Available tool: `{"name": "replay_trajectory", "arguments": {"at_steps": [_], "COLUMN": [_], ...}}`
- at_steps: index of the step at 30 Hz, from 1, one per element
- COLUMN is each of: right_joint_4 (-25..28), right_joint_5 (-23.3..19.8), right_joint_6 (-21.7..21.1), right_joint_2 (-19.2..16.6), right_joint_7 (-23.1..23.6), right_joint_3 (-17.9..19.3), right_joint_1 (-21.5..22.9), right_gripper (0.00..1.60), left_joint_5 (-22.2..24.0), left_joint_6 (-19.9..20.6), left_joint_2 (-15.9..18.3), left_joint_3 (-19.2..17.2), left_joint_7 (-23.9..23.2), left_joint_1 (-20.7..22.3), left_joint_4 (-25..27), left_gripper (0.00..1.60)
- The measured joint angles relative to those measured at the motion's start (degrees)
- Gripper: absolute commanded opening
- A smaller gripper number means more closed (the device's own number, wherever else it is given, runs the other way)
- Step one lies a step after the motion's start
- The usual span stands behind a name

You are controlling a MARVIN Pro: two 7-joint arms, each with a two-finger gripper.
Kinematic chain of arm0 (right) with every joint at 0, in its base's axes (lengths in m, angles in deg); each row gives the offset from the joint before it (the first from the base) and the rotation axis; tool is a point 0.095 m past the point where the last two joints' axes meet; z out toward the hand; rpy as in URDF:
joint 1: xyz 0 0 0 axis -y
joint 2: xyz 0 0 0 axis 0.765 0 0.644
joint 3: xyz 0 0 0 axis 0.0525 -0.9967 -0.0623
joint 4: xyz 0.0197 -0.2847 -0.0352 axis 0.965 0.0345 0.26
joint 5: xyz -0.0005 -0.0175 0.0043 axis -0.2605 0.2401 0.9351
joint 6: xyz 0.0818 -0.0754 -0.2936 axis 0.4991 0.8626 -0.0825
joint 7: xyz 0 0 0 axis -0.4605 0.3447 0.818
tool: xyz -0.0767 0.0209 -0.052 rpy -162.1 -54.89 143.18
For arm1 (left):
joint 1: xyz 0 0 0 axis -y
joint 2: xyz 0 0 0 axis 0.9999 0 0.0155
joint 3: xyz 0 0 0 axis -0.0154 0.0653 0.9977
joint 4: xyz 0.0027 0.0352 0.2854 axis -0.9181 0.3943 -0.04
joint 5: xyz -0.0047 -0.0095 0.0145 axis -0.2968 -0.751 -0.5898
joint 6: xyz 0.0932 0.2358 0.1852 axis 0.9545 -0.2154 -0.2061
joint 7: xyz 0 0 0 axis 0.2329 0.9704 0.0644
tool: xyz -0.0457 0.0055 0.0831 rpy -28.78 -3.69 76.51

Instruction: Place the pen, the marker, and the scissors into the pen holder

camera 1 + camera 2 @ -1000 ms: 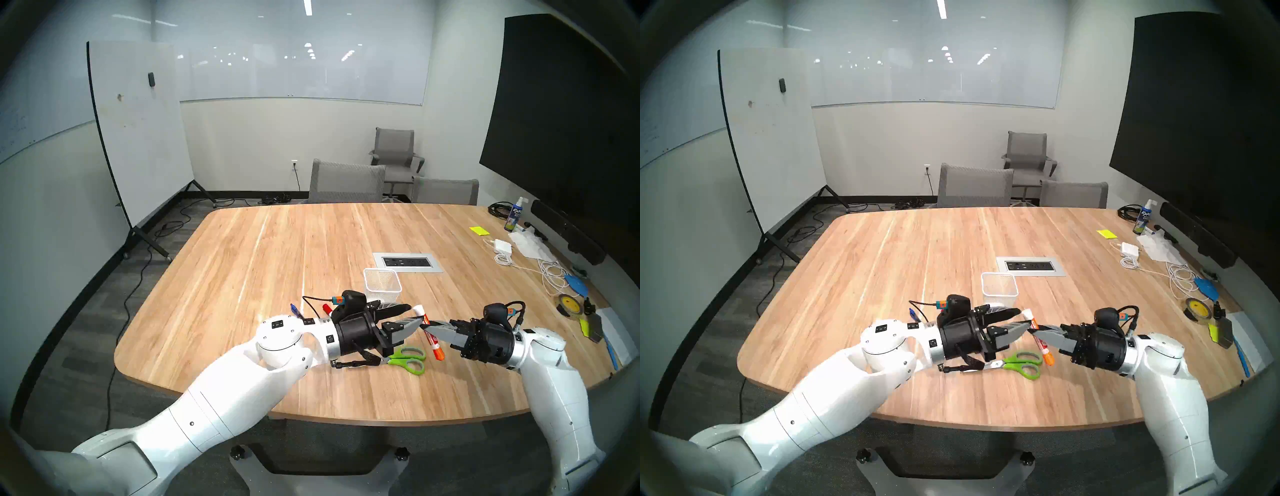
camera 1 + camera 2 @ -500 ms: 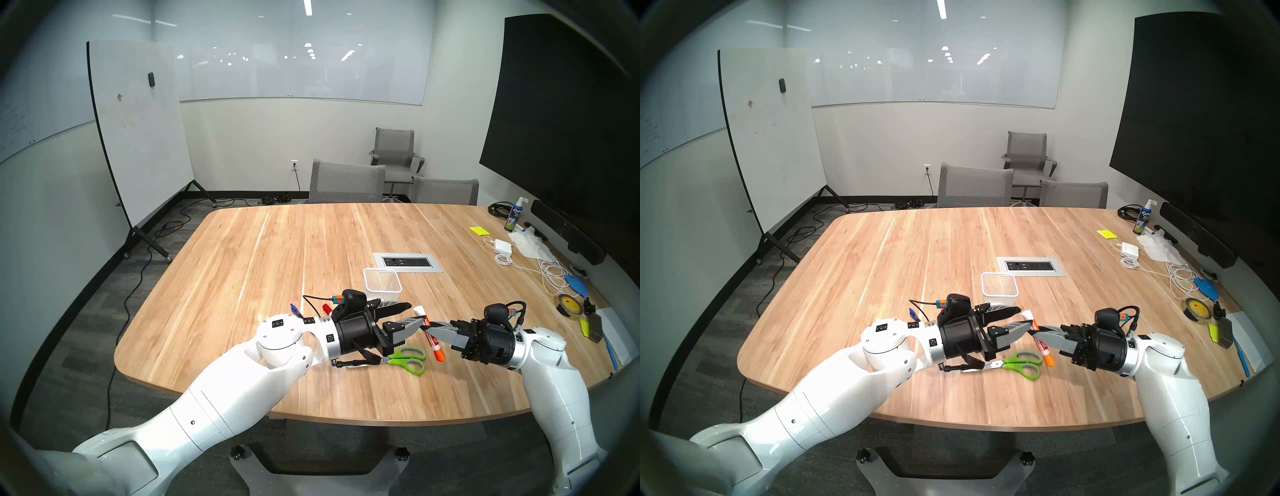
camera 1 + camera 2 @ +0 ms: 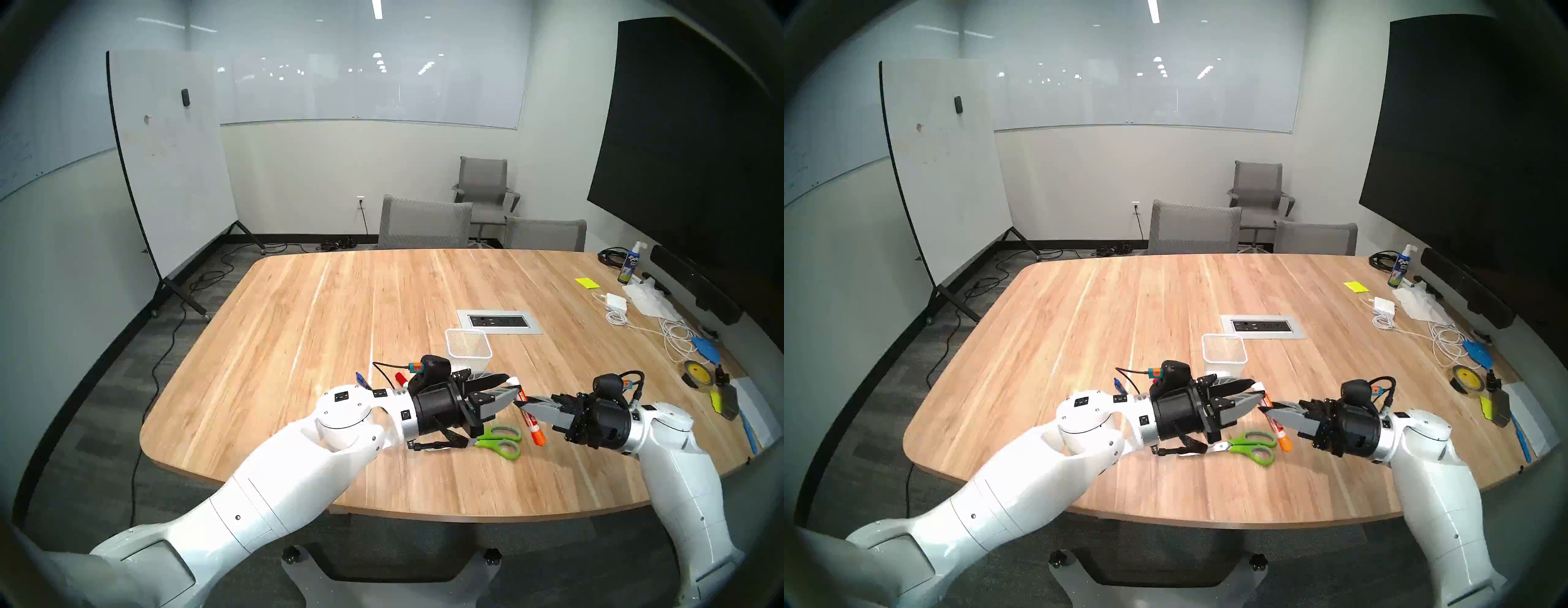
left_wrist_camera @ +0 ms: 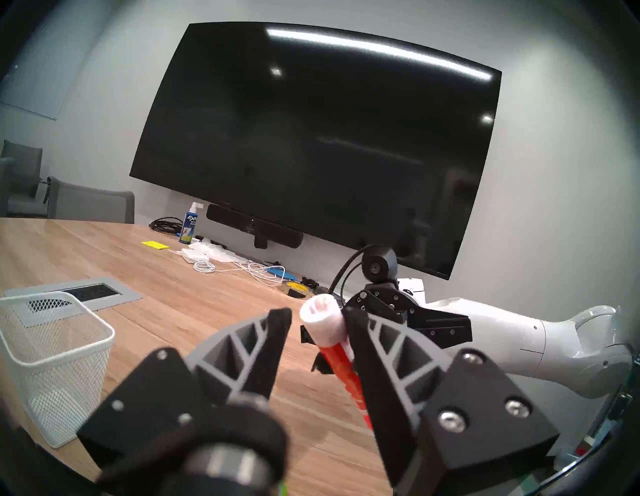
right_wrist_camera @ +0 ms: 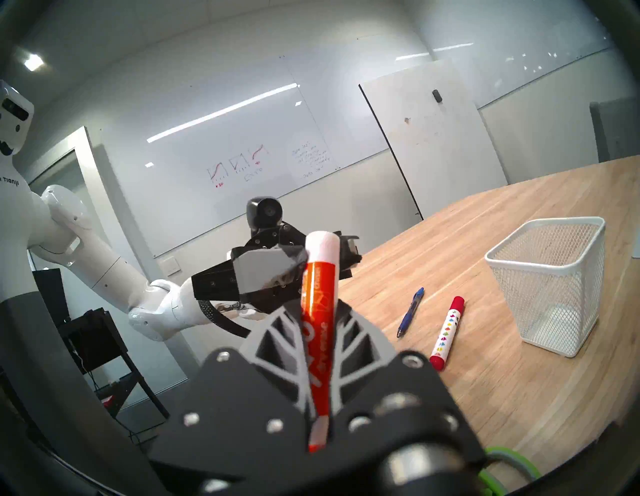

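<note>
My right gripper is shut on an orange marker with a white end, held slanted above the table. My left gripper faces it, open around that white end. One finger touches the white end and a gap shows at the other. The green scissors lie flat under both grippers. A blue pen and a white marker with red ends lie behind my left wrist. The white mesh pen holder stands upright just beyond.
A grey socket panel is set into the table behind the holder. Cables, a charger, a spray bottle and a tape roll crowd the right edge. Grey chairs stand past the far edge.
My left gripper has stayed in place around the marker's white end and its fingers have narrowed. The right gripper has stayed shut on the marker, almost still.
</note>
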Motion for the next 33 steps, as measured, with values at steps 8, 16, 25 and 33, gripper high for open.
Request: {"name": "replay_trajectory", "arguments": {"at_steps": [8,16,25,33], "right_joint_4": [0.0,0.0,0.0,0.1], "right_joint_5": [-0.1,-0.3,-0.4,-0.5], "right_joint_6": [0.3,0.5,0.5,0.5], "right_joint_2": [-0.2,-0.3,-0.4,-0.5], "right_joint_7": [0.0,0.0,-0.2,-0.3], "right_joint_3": [-0.2,-0.4,-0.5,-0.5], "right_joint_1": [-0.1,-0.2,-0.4,-0.4], "right_gripper": [0.0,0.0,0.0,0.0], "left_joint_5": [-0.1,-0.8,-1.6,-1.6], "left_joint_6": [-0.1,-0.1,0.2,0.9], "left_joint_2": [-0.1,-0.3,-0.8,-1.3], "left_joint_3": [0.2,0.3,0.5,0.7], "left_joint_7": [-0.2,-0.5,-0.6,-0.3], "left_joint_1": [0.2,0.8,1.6,2.2], "left_joint_4": [-0.1,-0.4,-0.7,-1.1], "left_gripper": [0.78,0.54,0.0,0.03]}}
